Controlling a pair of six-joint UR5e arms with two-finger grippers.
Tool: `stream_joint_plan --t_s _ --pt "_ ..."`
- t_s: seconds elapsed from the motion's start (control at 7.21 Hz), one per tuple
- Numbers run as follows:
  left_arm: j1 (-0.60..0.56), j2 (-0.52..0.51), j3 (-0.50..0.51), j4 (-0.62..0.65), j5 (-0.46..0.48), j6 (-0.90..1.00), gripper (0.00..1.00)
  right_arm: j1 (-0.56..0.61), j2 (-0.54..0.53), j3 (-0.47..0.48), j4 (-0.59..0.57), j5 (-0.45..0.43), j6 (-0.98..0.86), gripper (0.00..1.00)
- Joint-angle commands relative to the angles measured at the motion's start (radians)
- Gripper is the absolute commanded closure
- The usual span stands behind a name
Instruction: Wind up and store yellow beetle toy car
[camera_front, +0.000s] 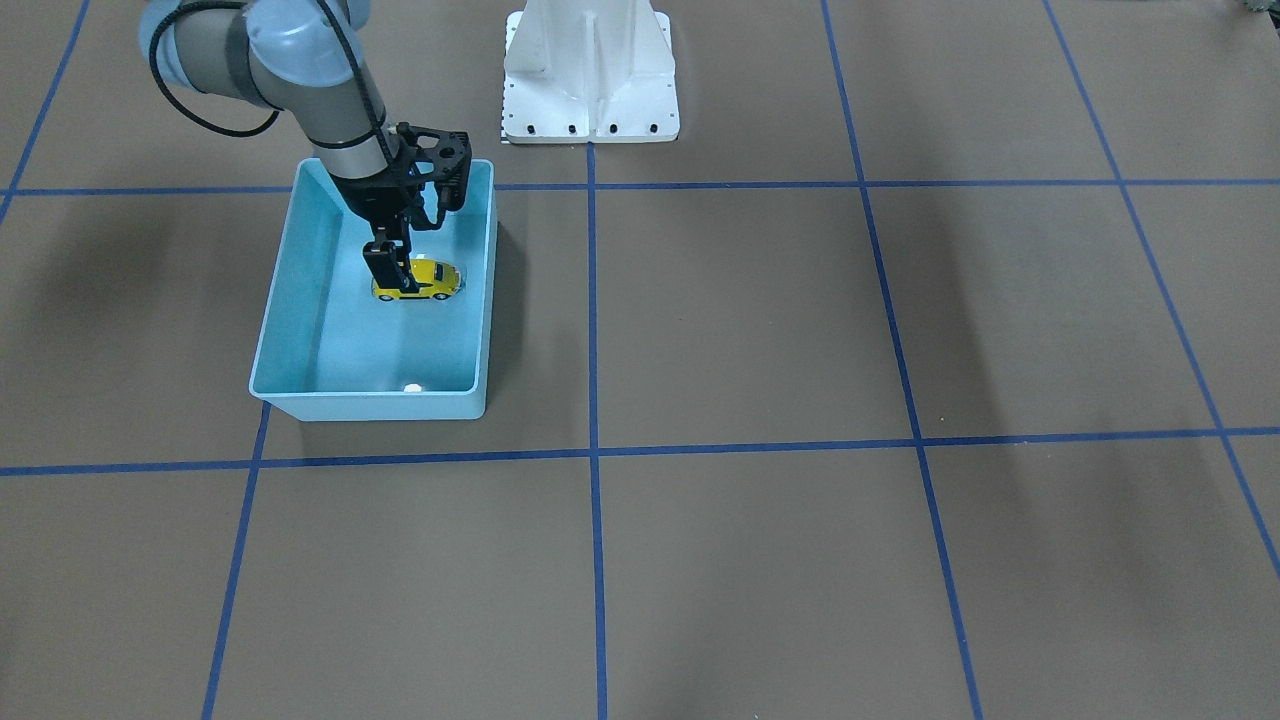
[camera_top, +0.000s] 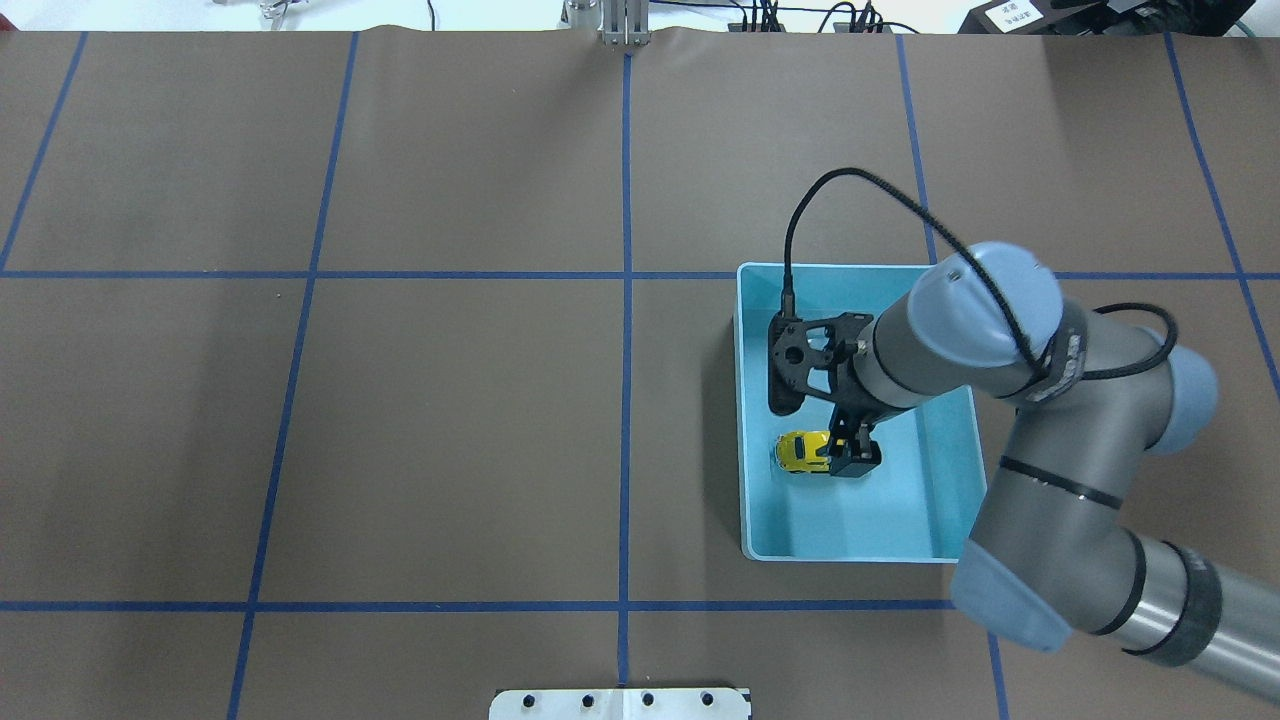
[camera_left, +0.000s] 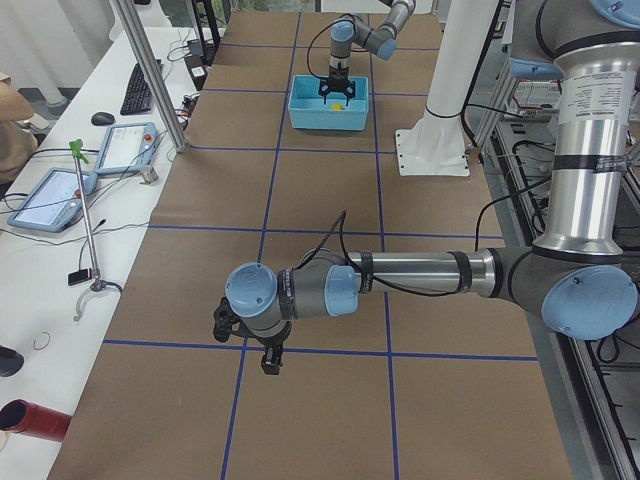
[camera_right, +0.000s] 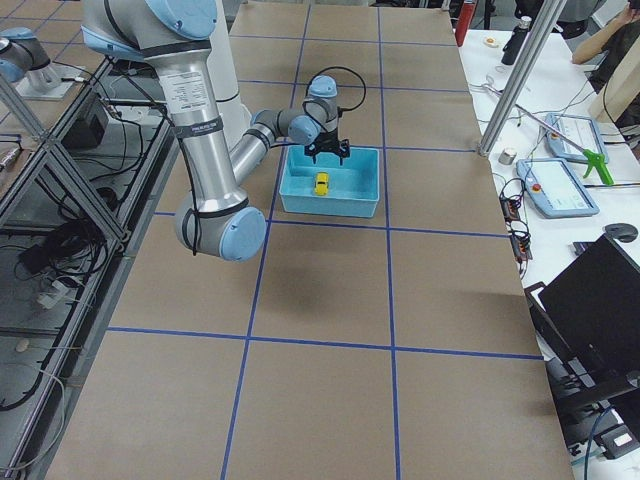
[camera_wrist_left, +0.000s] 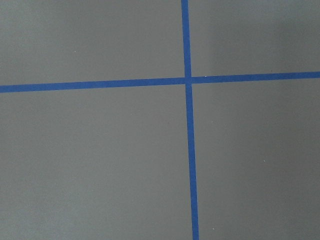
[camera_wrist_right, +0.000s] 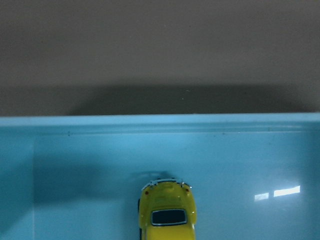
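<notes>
The yellow beetle toy car (camera_front: 432, 280) stands on its wheels on the floor of the light-blue bin (camera_front: 370, 405). It also shows in the overhead view (camera_top: 800, 452) and in the right wrist view (camera_wrist_right: 166, 212), near the bin's wall (camera_wrist_right: 160, 122). My right gripper (camera_front: 395, 268) reaches down into the bin, at the car's end. Its jaws look spread and I see no squeeze on the car. My left gripper (camera_left: 268, 360) hangs well above bare table far from the bin. It shows only in the exterior left view, so I cannot tell whether it is open or shut.
The white robot pedestal (camera_front: 590, 75) stands behind the bin on the brown table with blue tape lines. A small white speck (camera_front: 411, 386) lies just inside the bin's front wall. Desks with tablets (camera_left: 45, 200) flank the table's far side.
</notes>
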Motion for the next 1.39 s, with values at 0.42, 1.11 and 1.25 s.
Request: stream_joint_plan --t_s 0.42,1.11,1.25 --pt "0.0 -0.002 -0.002 0.0 0.0 0.0 0.0 0.478 0.014 0.158 -0.388 0.195 0.151 0.0" --pt "0.0 -0.002 -0.002 0.0 0.0 0.0 0.0 0.991 -0.175 -0.246 -0.358 0.382 0.175 0.0" --pt "0.0 -0.002 -0.002 0.0 0.0 0.0 0.0 1.026 -0.192 -0.337 -0.319 0.389 0.171 0.0"
